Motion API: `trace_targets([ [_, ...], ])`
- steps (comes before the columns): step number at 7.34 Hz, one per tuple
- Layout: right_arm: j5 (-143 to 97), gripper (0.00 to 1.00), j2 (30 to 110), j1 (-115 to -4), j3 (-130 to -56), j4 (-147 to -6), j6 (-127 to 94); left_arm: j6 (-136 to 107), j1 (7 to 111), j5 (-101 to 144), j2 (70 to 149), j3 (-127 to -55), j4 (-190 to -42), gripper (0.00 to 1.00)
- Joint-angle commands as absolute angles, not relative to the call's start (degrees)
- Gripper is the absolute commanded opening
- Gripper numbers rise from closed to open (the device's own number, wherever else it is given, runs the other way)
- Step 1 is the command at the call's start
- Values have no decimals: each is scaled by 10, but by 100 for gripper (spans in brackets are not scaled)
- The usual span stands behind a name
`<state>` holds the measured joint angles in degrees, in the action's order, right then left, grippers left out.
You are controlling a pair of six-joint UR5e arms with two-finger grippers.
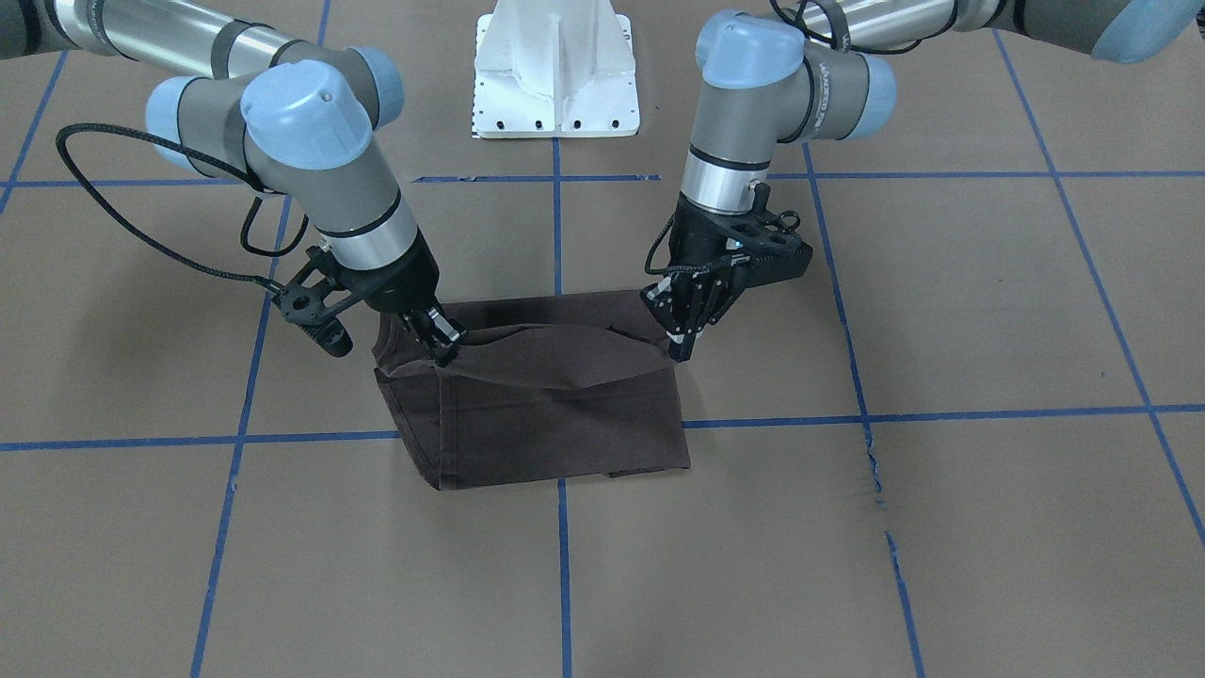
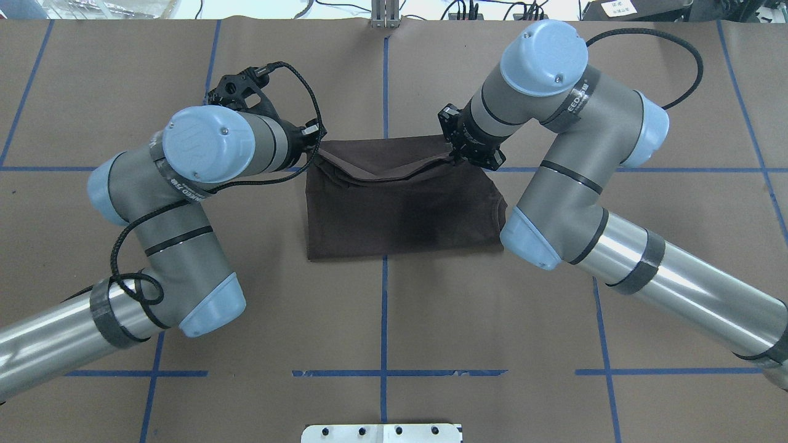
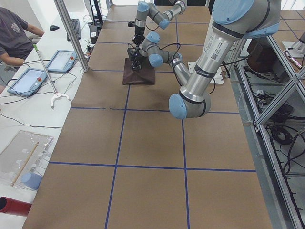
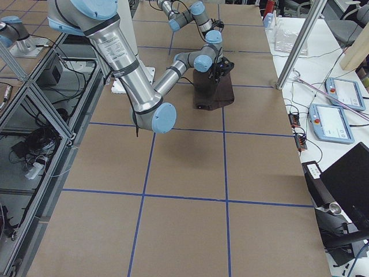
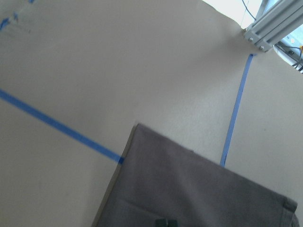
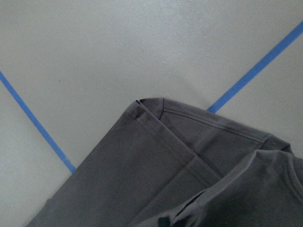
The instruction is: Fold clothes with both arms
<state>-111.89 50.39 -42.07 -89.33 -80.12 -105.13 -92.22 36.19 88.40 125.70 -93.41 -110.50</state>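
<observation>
the dark brown t-shirt (image 1: 555,414) lay folded into a rough rectangle near the middle of the tabletop (image 1: 941,527), across a blue tape line (image 1: 941,414). the left claw (image 1: 680,347) was closed on one end of the top layer's raised edge. the right claw (image 1: 441,347) was pinched shut on the other end of that edge. between the two claws the cloth hung clear of the layers beneath and sagged in a shallow curve. the rest of the shirt lay flat below them.
</observation>
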Motion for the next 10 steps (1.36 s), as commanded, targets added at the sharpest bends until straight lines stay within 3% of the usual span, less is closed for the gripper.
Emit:
trace_targets([
  [1,-1118,100,453,-447,-715,-676,-962,-858,406,882,1297,-769,-1230,42],
  [2,-1121,100,446,-474,-685,-628,-903,-841,419,884,1298,-768,-1237,55],
  [3,-1179,100,446,-521,-680,-629,-870,-839,430,888,1296,-785,-1236,58],
  [7,-1251,100,515,-606,-696,-633,-757,-714,509,1017,1188,-911,-1235,57],
  [10,-1331,100,628,-746,-701,-636,-433,-400,698,1240,1069,-932,-1234,57],
])
